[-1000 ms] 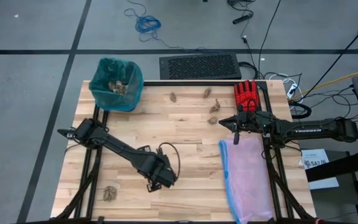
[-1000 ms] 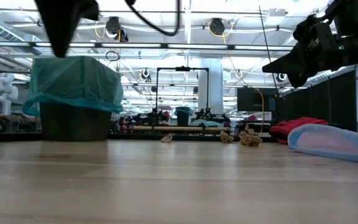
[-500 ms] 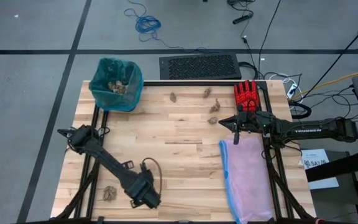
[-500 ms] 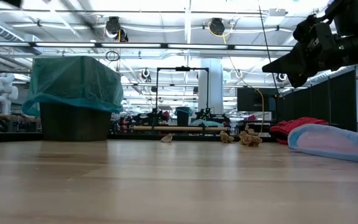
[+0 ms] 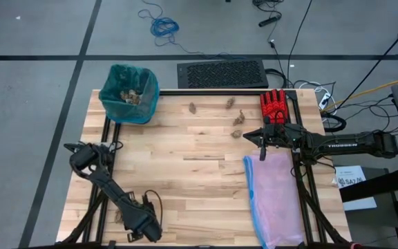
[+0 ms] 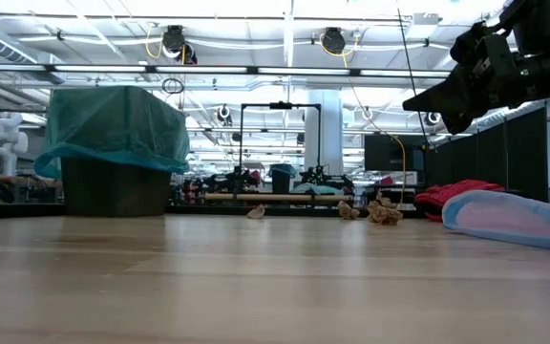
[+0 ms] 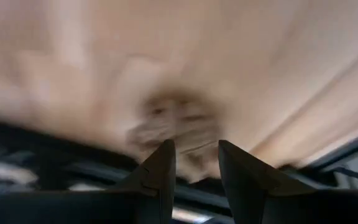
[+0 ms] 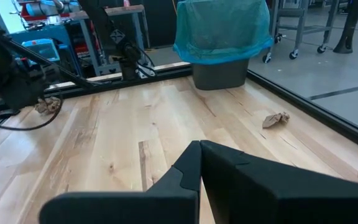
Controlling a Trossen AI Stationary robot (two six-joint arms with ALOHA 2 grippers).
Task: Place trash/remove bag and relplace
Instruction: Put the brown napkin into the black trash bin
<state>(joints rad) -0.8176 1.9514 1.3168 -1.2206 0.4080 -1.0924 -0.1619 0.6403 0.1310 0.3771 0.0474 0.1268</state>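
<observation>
Left gripper (image 7: 194, 163) parted narrowly above paper wad (image 7: 178, 127), wad hidden overhead, right gripper (image 8: 200, 163) closed, empty

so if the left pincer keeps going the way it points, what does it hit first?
Probably the brown paper wad near the table's front-left corner: the left pincer, jaws apart, aims straight at it in the wrist view. That view is blurred, so depth is unclear.
</observation>
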